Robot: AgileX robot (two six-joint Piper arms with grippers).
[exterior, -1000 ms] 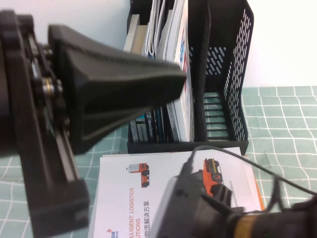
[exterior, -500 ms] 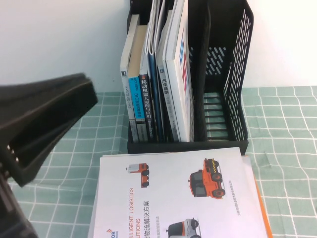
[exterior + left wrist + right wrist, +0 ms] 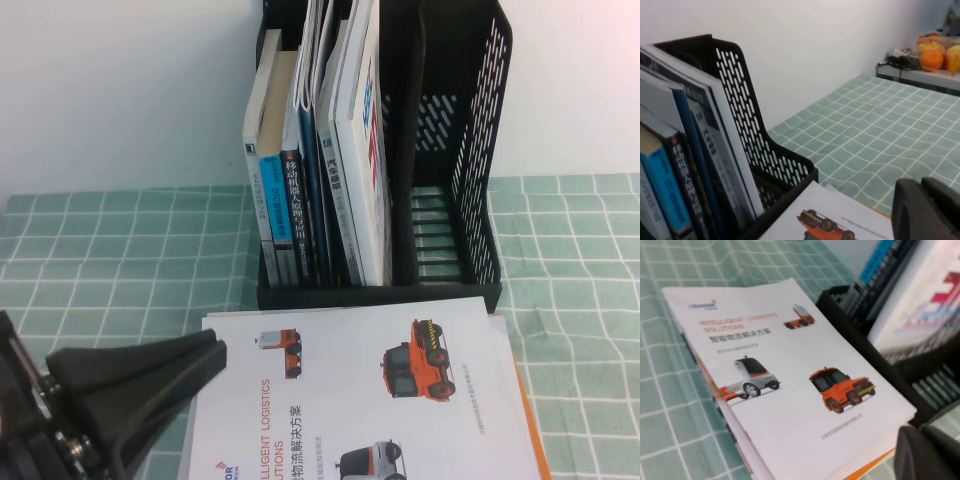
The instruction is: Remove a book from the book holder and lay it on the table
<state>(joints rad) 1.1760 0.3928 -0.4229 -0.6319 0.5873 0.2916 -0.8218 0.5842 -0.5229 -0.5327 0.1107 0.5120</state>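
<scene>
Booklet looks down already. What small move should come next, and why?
Probably just finish pulling both arms clear and park them. The book lies flat, white cover up, on the table in front of the book holder, with nothing gripping it. The left gripper hangs well above the table; the right gripper shows only in its wrist view, near the book's corner.

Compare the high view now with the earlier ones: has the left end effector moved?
Yes. The left end effector has dropped from level with the book holder to the bottom left corner, still well above the table.
</scene>
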